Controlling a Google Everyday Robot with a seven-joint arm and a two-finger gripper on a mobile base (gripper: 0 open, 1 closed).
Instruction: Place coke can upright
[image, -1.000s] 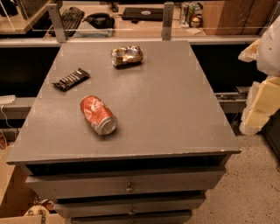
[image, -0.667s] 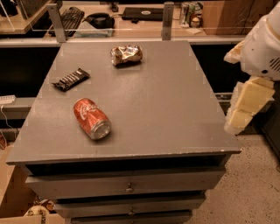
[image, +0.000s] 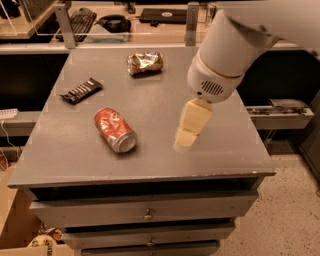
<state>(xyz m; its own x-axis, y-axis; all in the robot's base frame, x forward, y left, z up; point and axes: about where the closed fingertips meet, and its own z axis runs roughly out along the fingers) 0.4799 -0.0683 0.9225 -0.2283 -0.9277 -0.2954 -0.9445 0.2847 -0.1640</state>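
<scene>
My arm (image: 265, 22) slants in from the upper right corner of the view, a thick white tube angled down and to the left. It ends in a rounded white wrist housing (image: 220, 60) with a small dark vent grille facing the camera. Below that hangs the cream claw (image: 185, 140), pointing down and slightly left, its tip low over the right-of-centre part of the desk (image: 235, 145); whether it touches the surface I cannot tell
</scene>
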